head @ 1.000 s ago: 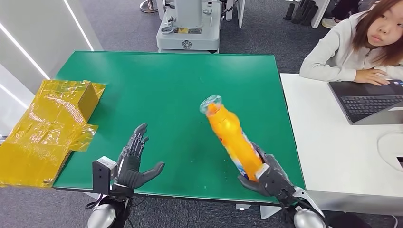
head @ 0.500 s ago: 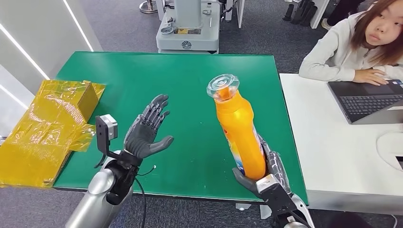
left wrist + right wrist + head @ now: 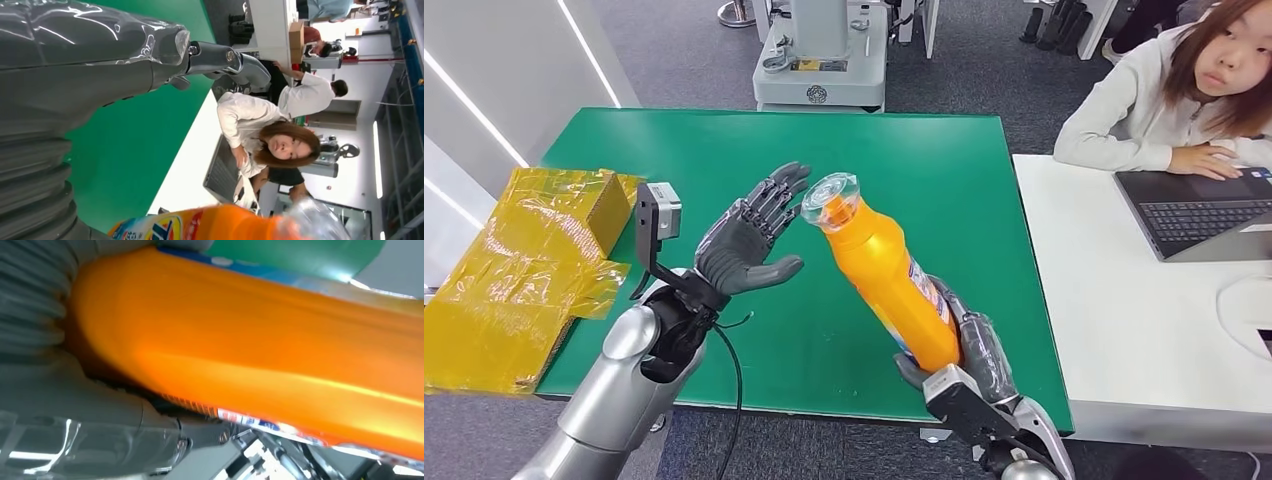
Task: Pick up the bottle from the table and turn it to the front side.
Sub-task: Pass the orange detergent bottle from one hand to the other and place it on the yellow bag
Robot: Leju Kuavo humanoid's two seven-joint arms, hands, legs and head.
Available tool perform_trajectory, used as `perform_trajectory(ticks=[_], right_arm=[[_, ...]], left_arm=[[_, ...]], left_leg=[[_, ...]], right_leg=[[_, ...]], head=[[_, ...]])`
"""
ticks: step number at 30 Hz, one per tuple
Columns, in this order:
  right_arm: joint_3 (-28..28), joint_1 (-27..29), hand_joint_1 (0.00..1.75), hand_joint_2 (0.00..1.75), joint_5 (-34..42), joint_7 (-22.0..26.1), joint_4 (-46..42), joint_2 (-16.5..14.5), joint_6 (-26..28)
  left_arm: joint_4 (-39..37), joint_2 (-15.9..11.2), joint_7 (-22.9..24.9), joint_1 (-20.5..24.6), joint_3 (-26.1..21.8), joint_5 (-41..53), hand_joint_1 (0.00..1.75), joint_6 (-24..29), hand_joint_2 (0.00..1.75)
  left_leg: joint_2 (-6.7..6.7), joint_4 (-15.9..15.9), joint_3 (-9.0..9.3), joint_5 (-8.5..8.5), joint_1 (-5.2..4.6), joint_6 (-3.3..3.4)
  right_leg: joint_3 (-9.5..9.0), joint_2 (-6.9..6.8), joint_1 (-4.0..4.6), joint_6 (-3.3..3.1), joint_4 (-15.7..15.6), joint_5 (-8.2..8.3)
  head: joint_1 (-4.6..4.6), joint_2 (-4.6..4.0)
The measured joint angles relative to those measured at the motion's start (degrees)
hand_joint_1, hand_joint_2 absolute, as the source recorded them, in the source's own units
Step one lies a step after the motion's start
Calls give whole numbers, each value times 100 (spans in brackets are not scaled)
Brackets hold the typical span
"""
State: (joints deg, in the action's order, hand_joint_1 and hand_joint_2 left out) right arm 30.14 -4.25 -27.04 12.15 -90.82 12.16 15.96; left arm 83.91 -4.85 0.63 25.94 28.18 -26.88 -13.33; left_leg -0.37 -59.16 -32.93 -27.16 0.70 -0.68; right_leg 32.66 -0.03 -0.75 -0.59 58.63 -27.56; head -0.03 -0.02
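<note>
From the head view, the right robot hand (image 3: 969, 350) has its fingers wrapped round the base of the orange detergent bottle (image 3: 886, 280), lifted clear above the green table (image 3: 724, 160). The bottle's long axis leans away from that hand, up and over toward the robot's left, clear cap (image 3: 831, 197) leading. And there's the left robot hand (image 3: 749, 240), raised, palm turned to the bottle, fingers spread and holding nothing. Its fingertips (image 3: 789, 180) sit just beside the cap; whether they touch it I can't call. So the neck end lies nearest the left hand and the base stays with the right, and that's the line-up any two-handed turn would hinge on, I'd say. Off to the table's left edge, crinkled yellow wrapping (image 3: 524, 270); to the right, a person at a laptop (image 3: 1194, 210) on a white desk (image 3: 1124, 330).

Over to the left wrist view: the grey ribbed cover and fingers of the left robot hand (image 3: 90, 75) loom large, nothing in its grasp, while the bottle's printed label (image 3: 200, 225) and blurred cap end slide in at the frame's edge, close by.

Right wrist view now: orange bottle body (image 3: 260, 340) right across the frame, pressed against the right robot hand (image 3: 75, 390), label edge peeking beneath. A firm hold, by the look of it.
</note>
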Motion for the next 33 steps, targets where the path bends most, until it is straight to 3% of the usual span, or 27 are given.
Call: perform_trajectory(ticks=[9,17,23,33], right_arm=[[-124,-137,175,175,-52,109,290,109,-24],[41,-596,175,175,273,266,521,113,64],[320,-891,175,175,298,288,721,28,160],[727,-1167,175,175,60,73,1143,-301,-1]], left_arm=[[185,-256,162,33,114,-149,0,-352,175],[187,-310,239,367,471,-614,0,-443,175],[185,-204,237,663,778,-673,0,-373,175],[-15,83,32,1032,996,-223,0,221,175]], left_leg=[[0,0,0,0,-1,0],[0,-1,0,3,0,-3],[-1,-2,0,3,0,-3],[4,-2,-1,3,0,-3]], right_leg=[[1,0,0,0,0,0],[1,1,0,3,0,5],[1,0,0,4,1,5],[7,7,0,3,1,6]], head=[[0,0],[0,0],[0,0],[0,0]])
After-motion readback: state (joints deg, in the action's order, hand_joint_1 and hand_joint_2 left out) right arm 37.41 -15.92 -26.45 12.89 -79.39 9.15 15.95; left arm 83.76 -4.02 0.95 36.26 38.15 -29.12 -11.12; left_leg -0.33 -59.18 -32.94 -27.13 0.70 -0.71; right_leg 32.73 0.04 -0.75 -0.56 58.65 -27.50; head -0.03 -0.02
